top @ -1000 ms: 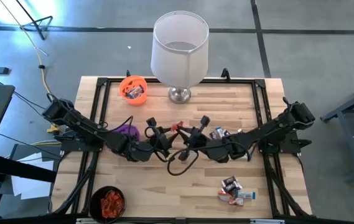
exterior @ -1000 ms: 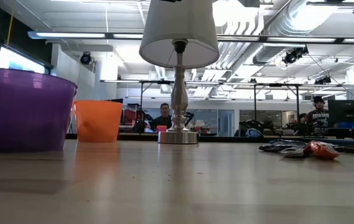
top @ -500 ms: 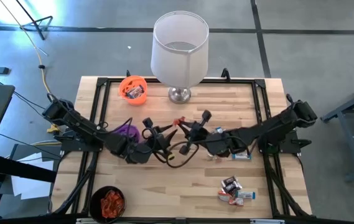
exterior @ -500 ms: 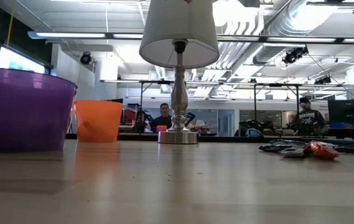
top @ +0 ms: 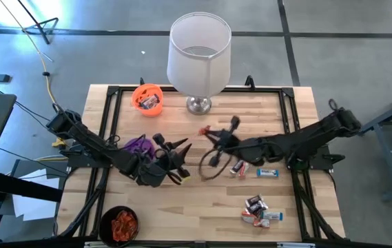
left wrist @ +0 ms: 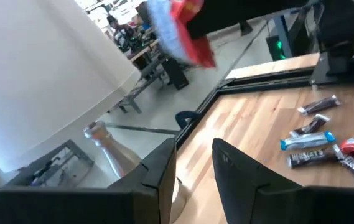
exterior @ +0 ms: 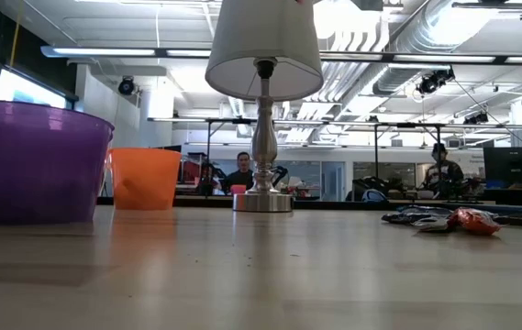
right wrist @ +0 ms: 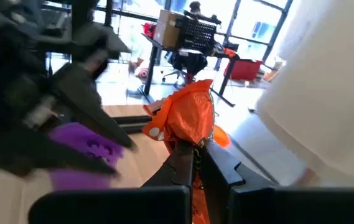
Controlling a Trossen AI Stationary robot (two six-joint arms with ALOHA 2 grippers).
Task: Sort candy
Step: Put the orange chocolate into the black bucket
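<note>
My right gripper (top: 209, 133) hangs above the table's middle, shut on an orange-red wrapped candy (right wrist: 191, 118), which also shows in the high view (top: 203, 129). My left gripper (top: 173, 146) stands open a little to its left, beside the purple cup (top: 139, 145), with nothing between its fingers (left wrist: 164, 171). A few loose candies (top: 239, 167) (top: 267, 172) lie on the table under the right arm. A small pile of candies (top: 258, 210) rests near the front right. The black cup (top: 120, 224) at the front left holds orange-red candies. My right gripper pinches one end of the candy's crinkled wrapper (right wrist: 193, 140) between its two fingertips (right wrist: 183, 158). The fingers come about level from the table's right. The rest of the candy sticks out past the fingertips, lifted clear of the table.
A white-shaded lamp (top: 199, 55) stands at the far middle, its metal foot (top: 198, 105) on the table. An orange cup (top: 147, 96) with some candy sits at the far left. A black frame (top: 113, 93) runs along the table's edges. People show in the room beyond (exterior: 242, 170).
My right gripper, still shut on the orange-red candy, has drawn away from my left gripper toward the table's far edge and risen a little, uncovering two candies beneath its arm. My left gripper has turned slightly where it stands.
</note>
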